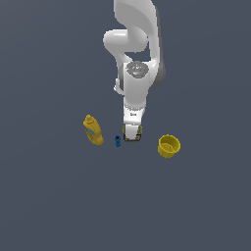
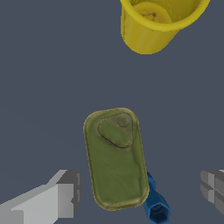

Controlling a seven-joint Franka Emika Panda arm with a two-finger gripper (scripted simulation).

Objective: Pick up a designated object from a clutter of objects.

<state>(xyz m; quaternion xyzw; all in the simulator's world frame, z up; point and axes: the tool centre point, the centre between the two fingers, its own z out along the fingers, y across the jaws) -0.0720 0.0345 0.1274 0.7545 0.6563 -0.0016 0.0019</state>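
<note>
The olive-green can (image 2: 116,157) lies flat on the grey floor, its top with a pull tab facing the wrist camera. In the exterior view only its edge (image 1: 138,133) shows under my hand. My gripper (image 1: 132,133) hangs right above the can, open and empty, with a finger (image 2: 65,194) on one side of the can and the other finger (image 2: 214,188) on the far side. The tiny blue object (image 2: 156,208) stands just clear of the can's end and shows in the exterior view (image 1: 117,141). The yellow bottle (image 1: 93,130) and yellow cup (image 1: 169,145) flank them.
The yellow cup (image 2: 157,22) stands open-topped a short way beyond the can's other end. The arm's white links (image 1: 135,59) reach down from the top of the exterior view. The floor is plain dark grey.
</note>
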